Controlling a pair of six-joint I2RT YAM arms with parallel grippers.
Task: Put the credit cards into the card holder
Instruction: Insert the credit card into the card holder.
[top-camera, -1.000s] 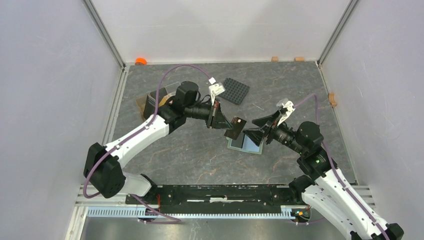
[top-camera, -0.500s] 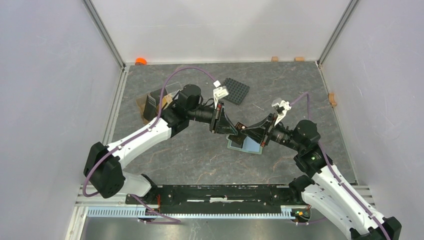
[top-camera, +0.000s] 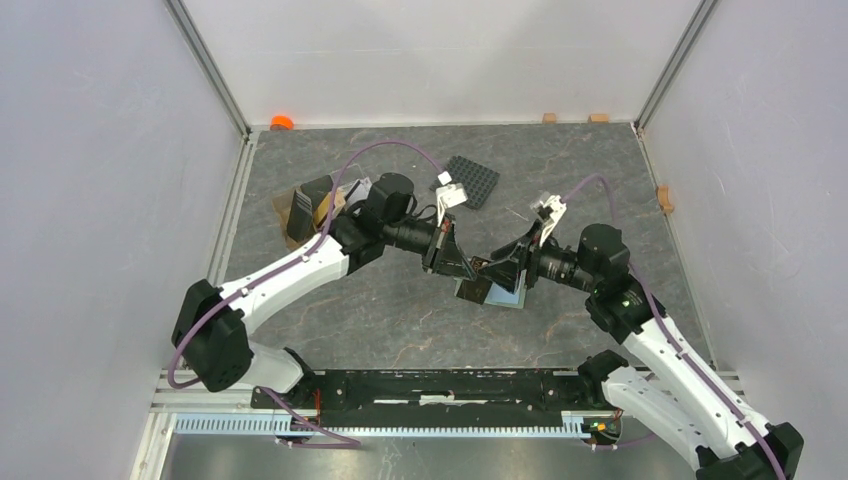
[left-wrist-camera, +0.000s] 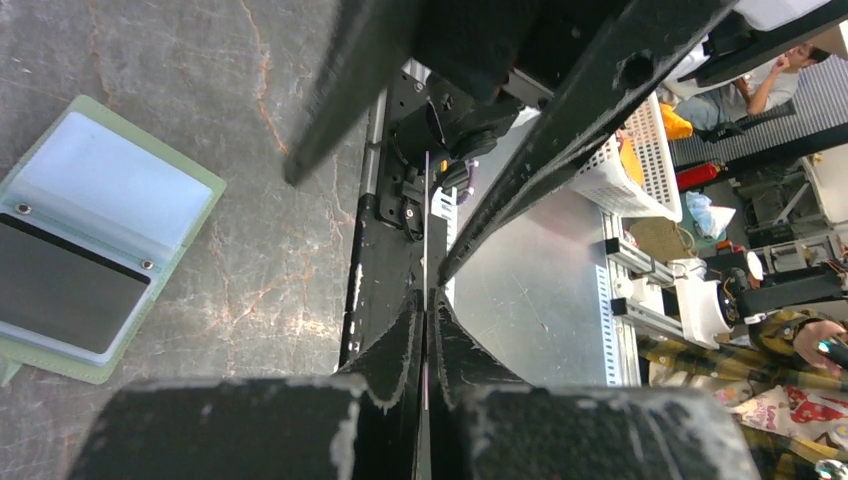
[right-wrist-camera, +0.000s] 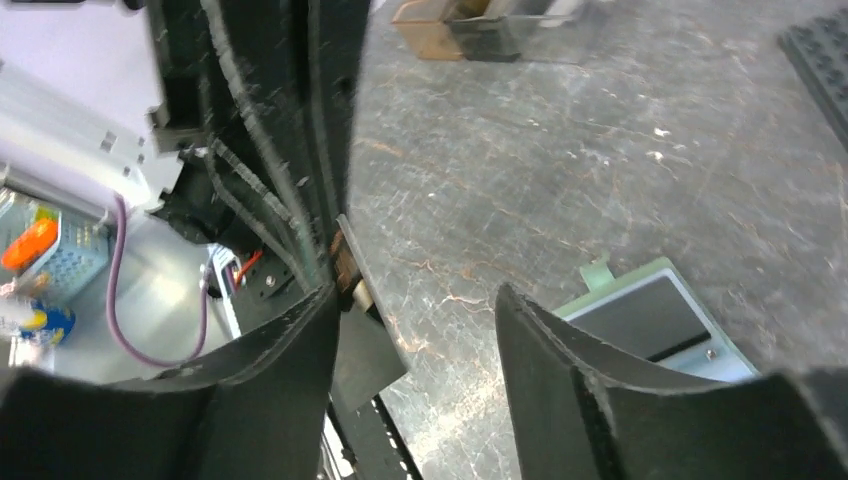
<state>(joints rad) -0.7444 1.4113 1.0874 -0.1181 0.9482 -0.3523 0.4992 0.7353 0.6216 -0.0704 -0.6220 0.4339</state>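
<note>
- The left claw (left-wrist-camera: 425, 318) is pinched tight on a thin dark plastic credit card (left-wrist-camera: 426, 230). In the left wrist view the card shows edge-on, as a fine line rising from the claw's tips in the lower middle of the frame.
- The right claw (right-wrist-camera: 415, 315) stands partly open and has hold of nothing. Its two black fingers are spread to either side of the card. In the right wrist view the card lies against the finger on the left of the frame, and the other finger is well apart from it.
- In the top view the two claws meet tip to tip at the centre of the frame, with the card between them.
- The small folding card holder (top-camera: 492, 294), sage-green outside and light blue inside with a dark pocket, lies open and flat on the grey marbled desk (top-camera: 400, 300). It is just below the claws in the top view. The card overlaps its left half there, and whether they touch cannot be told.
- A brown open tray (top-camera: 290, 205) sits at the upper left of the desk in the top view, and a black studded square plate (top-camera: 470, 181) at the upper centre. Both are well apart from the card holder.
</note>
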